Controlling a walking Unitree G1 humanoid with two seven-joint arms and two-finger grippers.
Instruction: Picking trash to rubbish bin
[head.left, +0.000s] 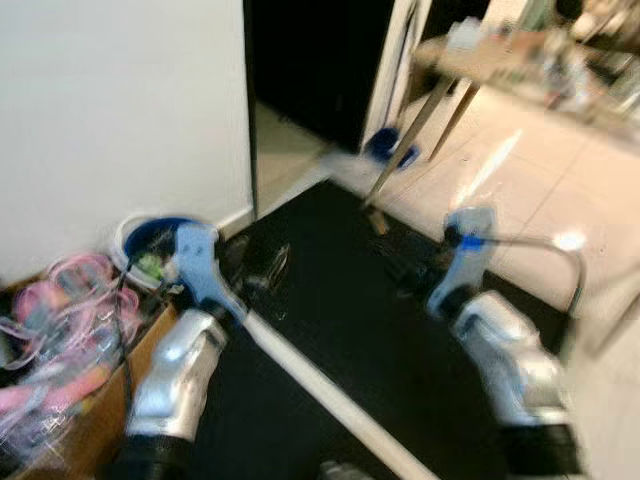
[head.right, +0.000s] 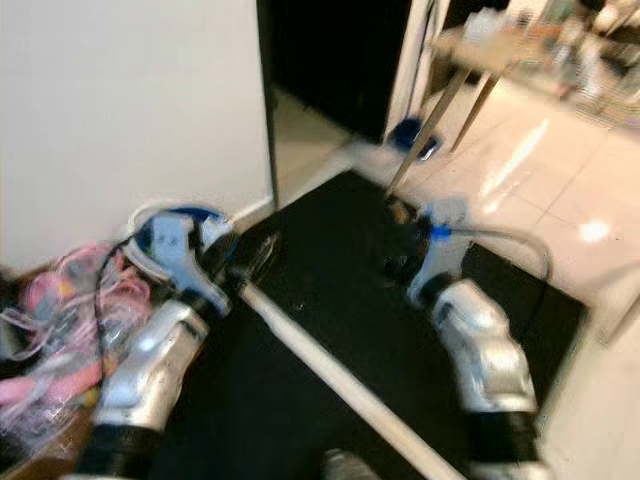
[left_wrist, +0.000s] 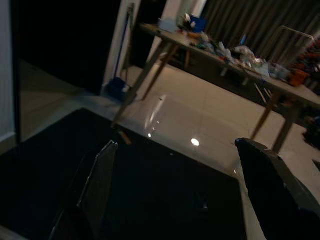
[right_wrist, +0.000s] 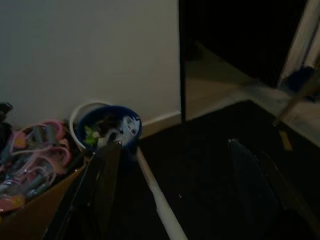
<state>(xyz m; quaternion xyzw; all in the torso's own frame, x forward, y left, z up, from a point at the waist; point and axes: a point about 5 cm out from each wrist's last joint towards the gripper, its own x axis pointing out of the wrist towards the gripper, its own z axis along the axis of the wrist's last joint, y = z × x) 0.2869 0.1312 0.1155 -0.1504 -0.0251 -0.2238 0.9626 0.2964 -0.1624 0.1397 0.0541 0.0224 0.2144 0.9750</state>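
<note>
**Blurry head cams, dim wrist cams**

Your head views are motion-smeared throughout; arm edges and the table (head.left: 520, 55) up top are soft. Bright glare streaks on the tile floor (head.left: 560, 180), esp. near the table legs. The white wall (head.left: 120, 110) is evenly lit. The doorway (head.left: 310, 60) is pure black. Both wrist views are underexposed and the black mat (left_wrist: 150, 190) swallows detail, w/ small specular spots on the tile.

mat (head.left: 330, 300): matt black | floor tiles (head.left: 540, 190): glossy | table legs (head.left: 410, 140): wood, probably | arms: silver metal
</note>
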